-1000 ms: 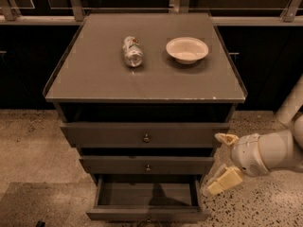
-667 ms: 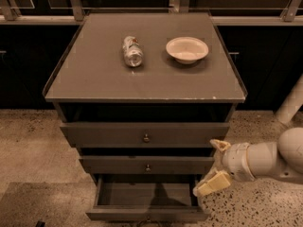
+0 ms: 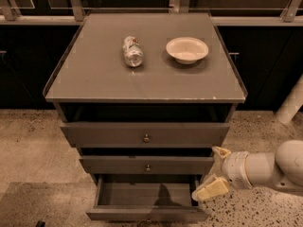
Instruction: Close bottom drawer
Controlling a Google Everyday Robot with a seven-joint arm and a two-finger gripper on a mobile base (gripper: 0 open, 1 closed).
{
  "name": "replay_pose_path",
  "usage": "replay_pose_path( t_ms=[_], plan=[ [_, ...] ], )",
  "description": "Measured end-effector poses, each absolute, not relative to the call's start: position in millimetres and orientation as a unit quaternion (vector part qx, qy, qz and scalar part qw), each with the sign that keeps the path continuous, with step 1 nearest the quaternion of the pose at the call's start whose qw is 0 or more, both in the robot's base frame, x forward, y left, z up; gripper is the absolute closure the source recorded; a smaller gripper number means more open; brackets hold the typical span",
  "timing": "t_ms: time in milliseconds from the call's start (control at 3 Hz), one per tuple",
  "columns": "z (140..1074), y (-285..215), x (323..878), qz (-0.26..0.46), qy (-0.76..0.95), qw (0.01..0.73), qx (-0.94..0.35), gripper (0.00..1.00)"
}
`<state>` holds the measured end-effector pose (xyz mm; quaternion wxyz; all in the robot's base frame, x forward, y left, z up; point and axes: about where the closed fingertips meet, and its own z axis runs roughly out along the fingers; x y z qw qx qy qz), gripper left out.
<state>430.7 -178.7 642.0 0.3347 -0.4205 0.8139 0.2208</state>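
Note:
The bottom drawer (image 3: 144, 214) of the grey cabinet is pulled out, and its dark inside shows nothing in it. Its front panel sits at the lower edge of the view. My gripper (image 3: 215, 170) comes in from the right, beside the drawer's right side. Its two cream fingers are spread apart: one fingertip (image 3: 220, 151) is level with the middle drawer (image 3: 147, 165), the other lies by the bottom drawer's right wall. It holds nothing.
The top drawer (image 3: 145, 135) stands slightly out. On the cabinet top (image 3: 94, 74) lie a silver can and a white bowl (image 3: 187, 49). Speckled floor lies on both sides. A white post (image 3: 291, 103) stands at the right.
My arm has moved left and down, bringing the gripper closer to the bottom drawer's right side. The drawer has not moved.

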Motion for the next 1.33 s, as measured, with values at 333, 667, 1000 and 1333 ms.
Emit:
replay_pose_path(
  t_ms=[333, 667, 1000, 1333],
  plan=[
    [607.6, -176.8, 427.0, 0.253, 0.811, 0.365, -0.382, 0.00],
    [548.9, -171.0, 427.2, 0.311, 0.797, 0.384, -0.347, 0.00],
    [517.2, -158.4, 418.0, 0.344, 0.796, 0.374, -0.329, 0.19],
    [517.2, -158.4, 418.0, 0.344, 0.796, 0.374, -0.329, 0.42]
  ],
)
